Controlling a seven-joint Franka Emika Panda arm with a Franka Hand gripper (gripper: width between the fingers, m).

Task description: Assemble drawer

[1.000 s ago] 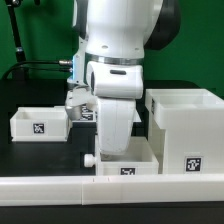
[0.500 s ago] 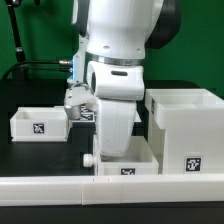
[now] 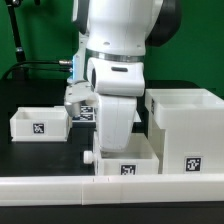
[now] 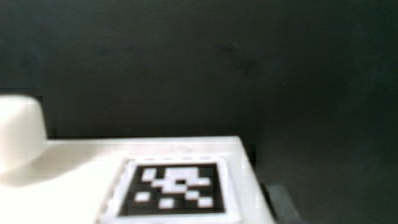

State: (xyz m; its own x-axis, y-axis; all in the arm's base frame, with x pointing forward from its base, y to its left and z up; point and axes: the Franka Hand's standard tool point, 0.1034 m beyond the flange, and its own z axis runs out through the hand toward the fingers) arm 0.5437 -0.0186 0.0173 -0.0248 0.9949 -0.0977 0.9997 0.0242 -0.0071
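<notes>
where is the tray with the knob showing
Exterior view: the tray sits low centre under the arm, behind the border rail, box shell on the exterior view's right.

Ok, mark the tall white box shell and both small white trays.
tall white plastic box shell [image 3: 176, 140], exterior view, front wall.
small white tray at the exterior view's left [image 3: 24, 127], exterior view, front wall.
small white tray nearest the camera [image 3: 110, 168], exterior view, front wall.

Tall white drawer shell [image 3: 185, 120] upright on the exterior view's right, open end up, black-and-white tag on its front, small open-topped tray [image 3: 40, 123] well apart on the left, tagged, second tray [image 3: 146, 162] between them, nearer the front, round knob [image 3: 90, 157] facing left
</notes>
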